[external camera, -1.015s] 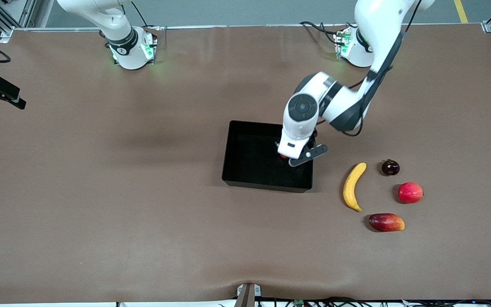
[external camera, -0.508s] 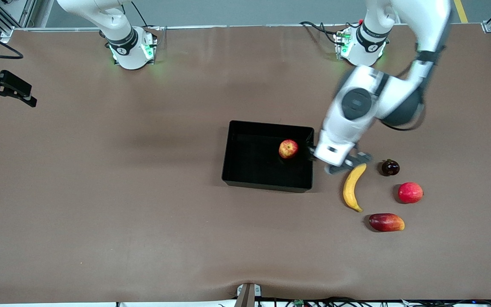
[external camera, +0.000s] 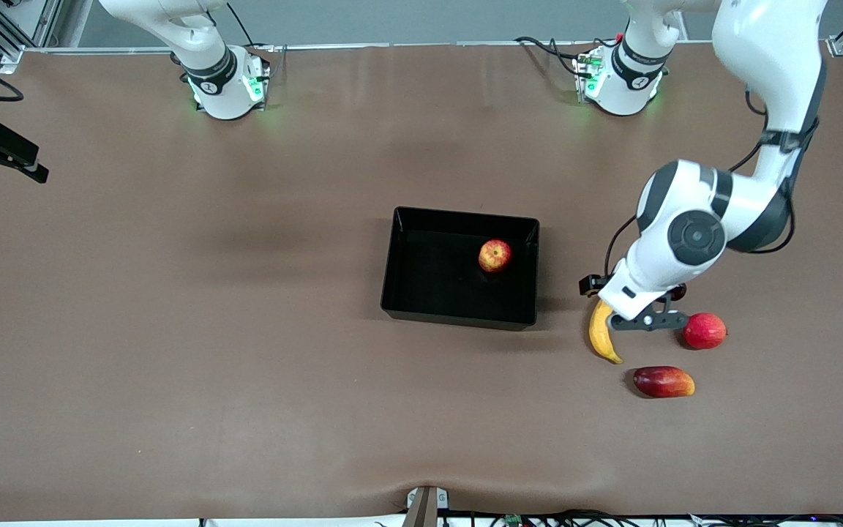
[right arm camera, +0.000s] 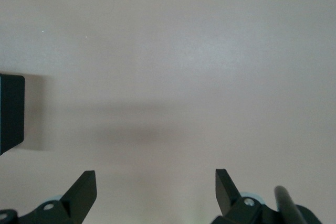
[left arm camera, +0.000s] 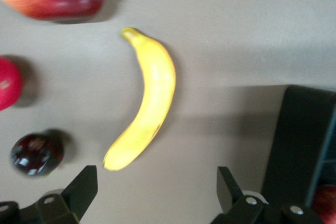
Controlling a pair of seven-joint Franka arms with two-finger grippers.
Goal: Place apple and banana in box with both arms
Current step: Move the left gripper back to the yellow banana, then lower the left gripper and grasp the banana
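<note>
The apple [external camera: 495,255], red mottled with yellow, lies in the black box [external camera: 458,318] near its wall toward the left arm's end. In the left wrist view a sliver of the apple [left arm camera: 326,203] shows past the box corner [left arm camera: 304,140]. The yellow banana [external camera: 600,337] lies on the table beside the box, partly covered by my left hand. My left gripper [external camera: 630,311] hangs open over the banana's end farther from the front camera; in its wrist view the banana [left arm camera: 147,103] is just ahead of the open gripper [left arm camera: 157,182]. My right gripper [external camera: 8,154] waits open and empty [right arm camera: 156,187] over the table's right-arm end.
A bright red round fruit [external camera: 705,330], a dark red-and-orange mango [external camera: 664,381] and a dark round fruit [left arm camera: 34,153] lie close around the banana. The right wrist view shows bare brown table and a corner of the box [right arm camera: 10,111].
My left gripper has left the apple lying in the box and swung from over the box to over the banana. My right gripper only shifted slightly.
</note>
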